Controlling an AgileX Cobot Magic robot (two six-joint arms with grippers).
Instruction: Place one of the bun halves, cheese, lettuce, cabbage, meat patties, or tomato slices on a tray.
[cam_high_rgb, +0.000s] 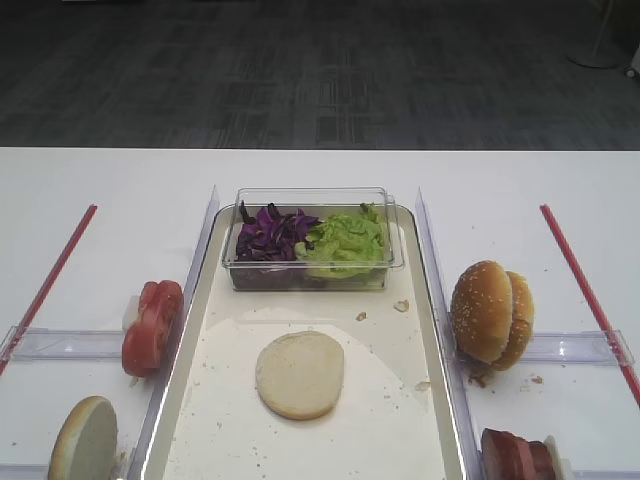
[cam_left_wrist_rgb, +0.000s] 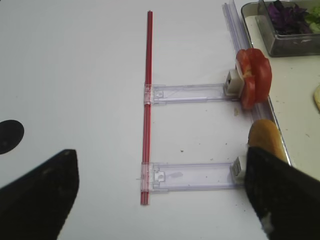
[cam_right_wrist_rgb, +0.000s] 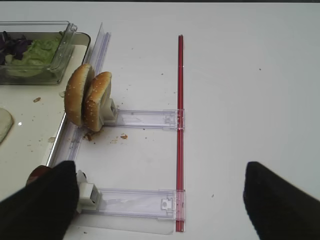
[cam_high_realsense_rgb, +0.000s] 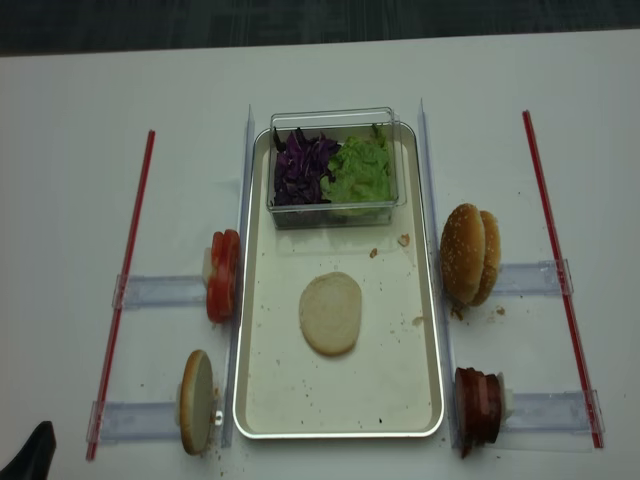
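One pale bun half (cam_high_rgb: 299, 373) lies flat in the middle of the steel tray (cam_high_rgb: 225, 415). Another bun half (cam_high_realsense_rgb: 196, 401) stands on edge in a holder left of the tray, in front of the tomato slices (cam_high_realsense_rgb: 223, 275). Cabbage (cam_high_rgb: 270, 232) and lettuce (cam_high_rgb: 347, 243) fill a clear tub at the tray's far end. The meat patties (cam_high_realsense_rgb: 477, 410) stand right of the tray. No cheese shows. My left gripper (cam_left_wrist_rgb: 160, 200) hangs open over the table left of the tray, its right finger near the standing bun half (cam_left_wrist_rgb: 265, 137). My right gripper (cam_right_wrist_rgb: 160, 202) is open and empty over the table on the right.
Sesame-seeded domed buns (cam_high_rgb: 491, 313) stand on edge right of the tray. Clear plastic holder rails (cam_left_wrist_rgb: 190, 92) and red strips (cam_left_wrist_rgb: 147, 100) lie on the white table on both sides. Crumbs dot the tray floor.
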